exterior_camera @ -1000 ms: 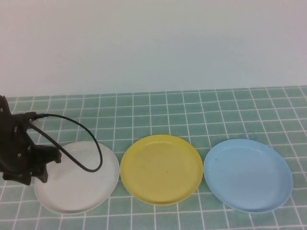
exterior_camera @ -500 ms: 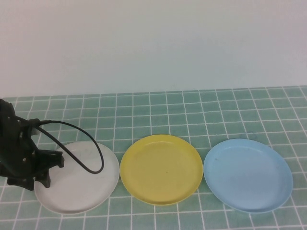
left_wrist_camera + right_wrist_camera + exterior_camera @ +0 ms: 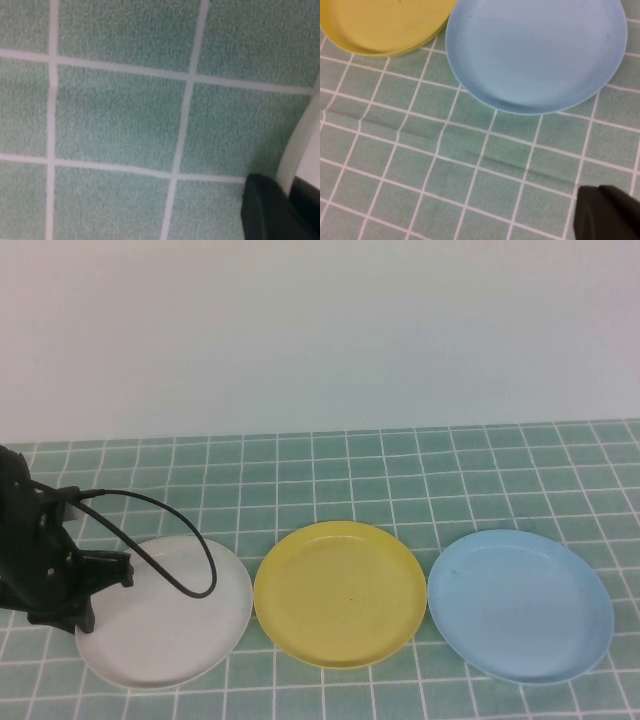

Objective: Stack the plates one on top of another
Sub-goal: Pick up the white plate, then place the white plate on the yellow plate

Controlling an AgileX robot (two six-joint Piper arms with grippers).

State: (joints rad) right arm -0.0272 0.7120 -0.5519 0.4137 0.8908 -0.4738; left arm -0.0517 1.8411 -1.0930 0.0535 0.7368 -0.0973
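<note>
Three plates lie in a row on the green checked cloth: a white plate (image 3: pixel 170 615) on the left, a yellow plate (image 3: pixel 340 595) in the middle and a light blue plate (image 3: pixel 520 605) on the right. My left gripper (image 3: pixel 80 622) is at the white plate's left edge. In the left wrist view the white rim (image 3: pixel 300 145) runs between the two black fingers, and the left gripper (image 3: pixel 292 182) is shut on it. My right gripper (image 3: pixel 607 212) is out of the high view; it hovers over the cloth near the blue plate (image 3: pixel 535 50), fingers together and empty. The yellow plate (image 3: pixel 385 20) shows beside it.
The left arm's black cable (image 3: pixel 190 570) loops over the white plate. The yellow plate nearly touches both neighbours. The cloth (image 3: pixel 400 470) runs back to a white wall (image 3: pixel 320 330). A crease (image 3: pixel 445 130) crosses the cloth near the blue plate.
My left arm has sunk a little at the white plate's edge. All three plates sit a few pixels further right than before.
</note>
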